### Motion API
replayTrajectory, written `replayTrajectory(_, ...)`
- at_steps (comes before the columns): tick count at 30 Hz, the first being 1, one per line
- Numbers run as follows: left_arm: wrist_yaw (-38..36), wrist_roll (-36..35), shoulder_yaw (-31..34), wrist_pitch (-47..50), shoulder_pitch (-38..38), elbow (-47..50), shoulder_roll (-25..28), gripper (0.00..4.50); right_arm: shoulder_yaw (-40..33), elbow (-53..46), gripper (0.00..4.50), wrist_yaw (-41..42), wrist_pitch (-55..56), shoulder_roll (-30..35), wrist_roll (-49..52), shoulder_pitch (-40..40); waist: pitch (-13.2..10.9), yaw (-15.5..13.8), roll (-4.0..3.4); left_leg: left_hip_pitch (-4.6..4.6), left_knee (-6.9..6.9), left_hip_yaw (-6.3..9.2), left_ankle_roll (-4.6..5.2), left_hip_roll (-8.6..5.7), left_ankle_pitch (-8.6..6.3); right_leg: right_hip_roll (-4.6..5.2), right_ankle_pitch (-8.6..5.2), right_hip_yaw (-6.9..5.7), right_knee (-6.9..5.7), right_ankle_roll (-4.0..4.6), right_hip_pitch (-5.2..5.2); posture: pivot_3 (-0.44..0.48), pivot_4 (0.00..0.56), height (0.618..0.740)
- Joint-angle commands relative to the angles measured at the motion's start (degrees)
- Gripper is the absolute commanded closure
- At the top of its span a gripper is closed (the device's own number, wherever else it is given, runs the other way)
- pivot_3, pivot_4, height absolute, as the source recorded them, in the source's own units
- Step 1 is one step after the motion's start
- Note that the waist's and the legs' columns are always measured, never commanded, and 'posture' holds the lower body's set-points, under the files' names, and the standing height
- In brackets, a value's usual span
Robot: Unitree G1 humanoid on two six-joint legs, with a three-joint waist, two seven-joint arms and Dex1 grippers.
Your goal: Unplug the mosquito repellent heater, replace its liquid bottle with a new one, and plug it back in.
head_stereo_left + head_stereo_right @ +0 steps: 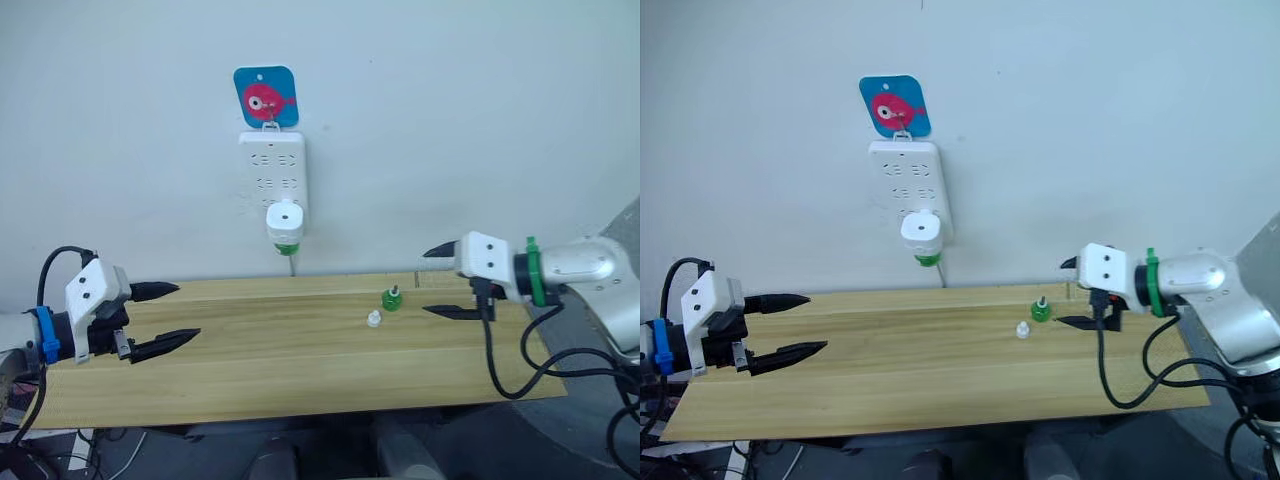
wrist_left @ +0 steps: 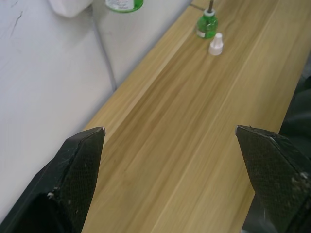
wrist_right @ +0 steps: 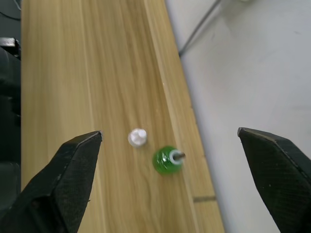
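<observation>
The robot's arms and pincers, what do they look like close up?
Each arm ends in a boxy white housing with two pointed black fingers, finely textured like woven mesh. The left gripper sits behind a blue band with a black cable looping over its wrist. The right gripper follows a green band on a rounded silver-grey forearm, with black cables hanging in loops below it.

No readable text, brand or nos. anywhere you look. Only sign: blue square hook plate [image 1: 266,97] w/ a pink-red fish pic, on the wall just above the power strip [image 1: 272,180]. Strip's socket faces carry no legible marks; you can't read any label.
</observation>
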State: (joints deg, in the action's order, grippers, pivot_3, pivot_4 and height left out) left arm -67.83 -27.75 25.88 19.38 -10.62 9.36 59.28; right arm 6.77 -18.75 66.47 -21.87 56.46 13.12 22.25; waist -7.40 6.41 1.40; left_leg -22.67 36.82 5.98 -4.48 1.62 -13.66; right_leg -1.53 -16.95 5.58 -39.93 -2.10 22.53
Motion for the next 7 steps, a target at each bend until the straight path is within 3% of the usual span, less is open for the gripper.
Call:
replayTrajectory(1, 2.1, 2.6, 1.2, 0.4, -0.2, 1.3, 1.3, 0.00, -4.6, -1.1, 0.04, 3.1, 2.3, 2.6, 2.5, -1.6, 0.2, 0.0, -0.03, 0.01, 0.00, 0.00, 0.00, 0.00, 0.00, 0.00, 0.00, 0.00, 0.00, 0.00, -0.02, -0.033, 0.005, 0.740)
replayTrajectory(7, 1.5, 3.1, 1.0, 2.0, -0.9, 1.0, 1.0, 0.00, -6.0, 2.4, 0.04, 3.9, 4.5, 4.8, 1.1, -2.2, 0.5, 0.0, -0.01, 0.27, -0.01, -0.05, 0.00, 0.02, 0.00, 0.00, -0.01, 0.02, 0.00, -0.01, -0.22, -0.030, 0.000, 0.740)
